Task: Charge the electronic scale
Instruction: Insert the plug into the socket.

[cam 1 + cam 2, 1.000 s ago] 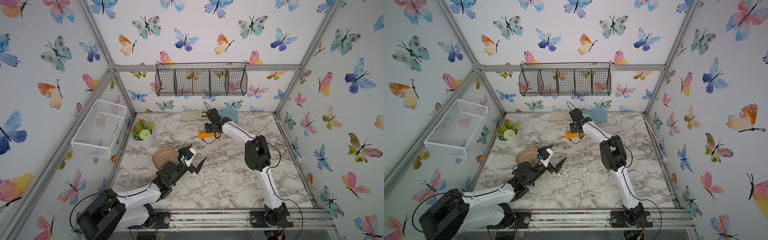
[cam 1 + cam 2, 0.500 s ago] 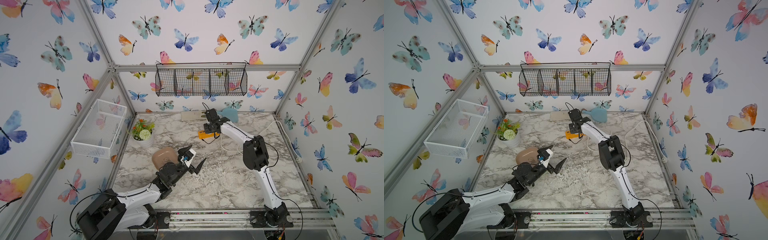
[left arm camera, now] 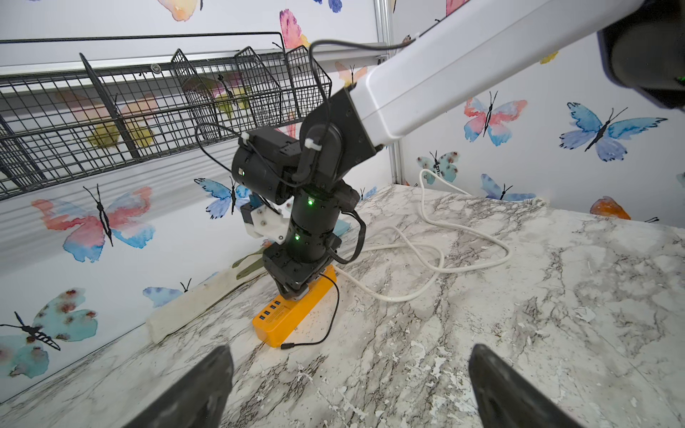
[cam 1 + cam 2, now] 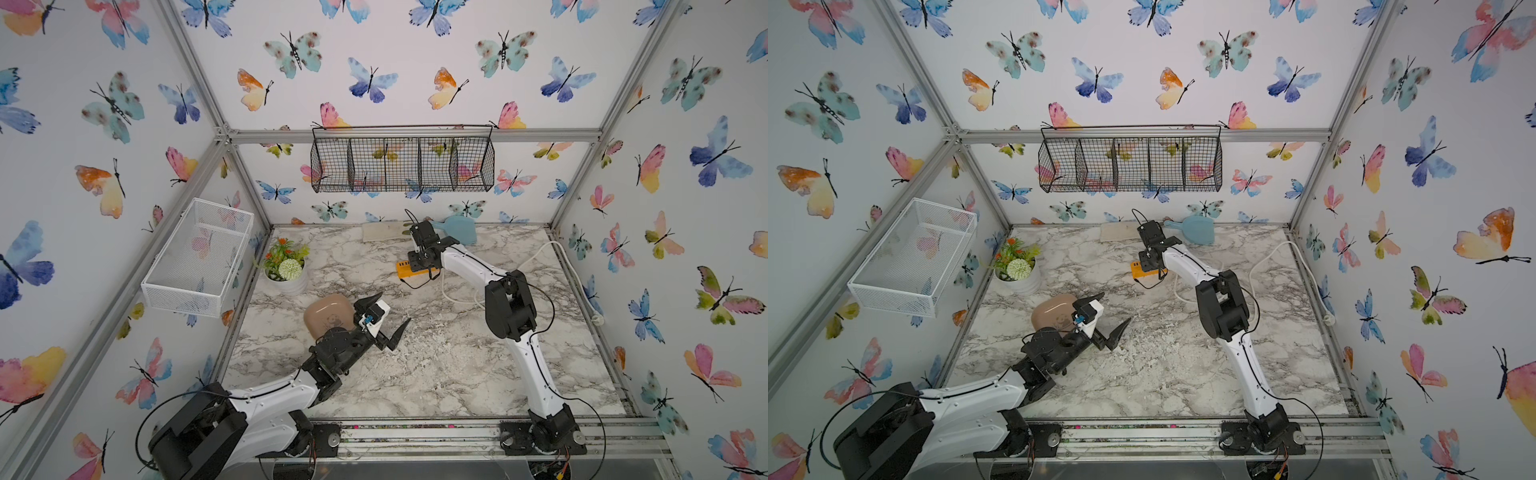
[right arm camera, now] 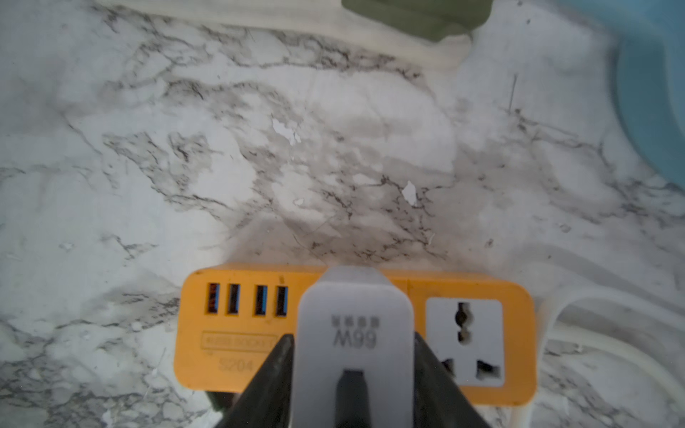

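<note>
Well, the electronic scale (image 4: pixel 328 311) sits beside the wide-spread left gripper (image 4: pixel 395 306), far from the loose cable plug (image 3: pixel 286 346) near the right gripper (image 5: pixel 352 339), which has the charger (image 5: pixel 354 307) between its fingers.

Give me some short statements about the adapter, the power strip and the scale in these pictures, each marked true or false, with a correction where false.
The left gripper is open and empty. True.
The white adapter stands on the orange power strip, between the fingers of the right gripper. True.
The black cable's free end is plugged into the electronic scale. False: it lies on the table beside the strip, apart from the scale.
Cables fill the strip's USB ports. False: all four ports are empty.
</note>
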### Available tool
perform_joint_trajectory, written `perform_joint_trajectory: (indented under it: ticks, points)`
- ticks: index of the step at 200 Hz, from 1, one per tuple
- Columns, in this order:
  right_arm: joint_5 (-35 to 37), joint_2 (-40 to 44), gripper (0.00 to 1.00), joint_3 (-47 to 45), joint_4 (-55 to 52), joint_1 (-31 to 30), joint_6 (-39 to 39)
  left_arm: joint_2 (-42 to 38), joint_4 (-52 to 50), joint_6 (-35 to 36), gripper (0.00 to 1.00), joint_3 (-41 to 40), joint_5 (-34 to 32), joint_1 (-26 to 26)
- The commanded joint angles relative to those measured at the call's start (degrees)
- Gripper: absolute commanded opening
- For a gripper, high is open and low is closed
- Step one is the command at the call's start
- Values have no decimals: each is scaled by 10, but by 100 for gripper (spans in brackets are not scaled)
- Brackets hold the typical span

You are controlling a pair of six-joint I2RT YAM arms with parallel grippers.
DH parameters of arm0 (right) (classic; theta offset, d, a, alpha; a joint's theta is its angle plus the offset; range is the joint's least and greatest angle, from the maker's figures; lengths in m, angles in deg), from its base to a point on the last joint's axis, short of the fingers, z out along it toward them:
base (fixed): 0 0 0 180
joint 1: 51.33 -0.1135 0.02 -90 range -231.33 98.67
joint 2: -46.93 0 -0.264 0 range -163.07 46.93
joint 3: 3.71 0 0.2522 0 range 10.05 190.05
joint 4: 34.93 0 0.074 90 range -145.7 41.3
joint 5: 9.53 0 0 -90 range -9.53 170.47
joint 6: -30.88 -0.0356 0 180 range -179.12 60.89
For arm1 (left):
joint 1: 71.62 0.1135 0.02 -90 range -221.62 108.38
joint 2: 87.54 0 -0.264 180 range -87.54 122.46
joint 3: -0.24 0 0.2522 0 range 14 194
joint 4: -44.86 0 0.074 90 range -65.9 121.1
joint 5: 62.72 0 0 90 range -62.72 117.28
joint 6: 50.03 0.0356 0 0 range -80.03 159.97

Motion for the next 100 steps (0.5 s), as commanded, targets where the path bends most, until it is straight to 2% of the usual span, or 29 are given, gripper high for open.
perform_joint_trajectory:
  ticks: [1, 45, 100]
  points:
    - [-23, 15, 63, 2, -28, -1, 10, -15, -7, -4, 98, -3, 8, 2]
    - [-39, 96, 72, -31, -10, -1, 19, -31, -16, -4, 98, -10, 3, 2]
    - [-80, 226, 73, -215, 78, -1, -10, -28, -14, -19, 98, -12, -20, 3]
